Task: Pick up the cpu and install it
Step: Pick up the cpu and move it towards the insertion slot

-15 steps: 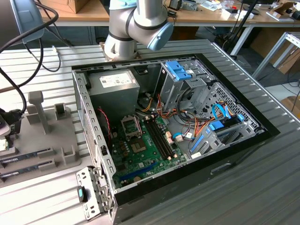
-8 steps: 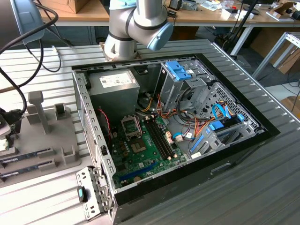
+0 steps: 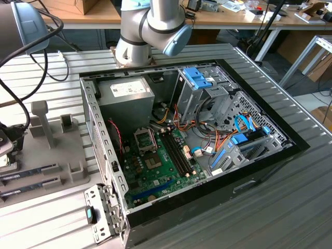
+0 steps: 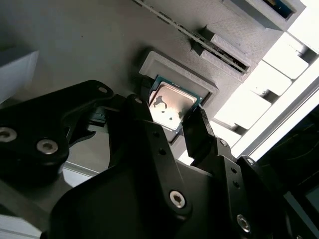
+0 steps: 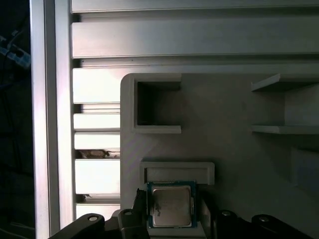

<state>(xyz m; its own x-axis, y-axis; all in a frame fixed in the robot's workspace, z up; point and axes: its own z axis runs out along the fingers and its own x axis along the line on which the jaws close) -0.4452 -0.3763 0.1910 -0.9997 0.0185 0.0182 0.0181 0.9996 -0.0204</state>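
The gripper (image 4: 168, 113) hung low over the grey tray (image 5: 229, 149), its jaws apart, with one black finger (image 4: 141, 107) on each side of the cpu (image 5: 171, 206). The fingers sat just beside its edges, and no squeeze on it could be made out. The cpu lay flat in a shallow walled pocket (image 5: 177, 167) near one edge of the tray, silver plate up and a thin green border showing, along from an open square recess (image 5: 152, 107) at the tray's rounded corner. In the exterior view the tray rested on the ribbed metal table (image 3: 290, 171) at the exterior view's left of the open computer case (image 3: 197, 202). The motherboard (image 3: 161, 171) lay flat inside the case, its socket (image 3: 145, 140) well apart from the tray.
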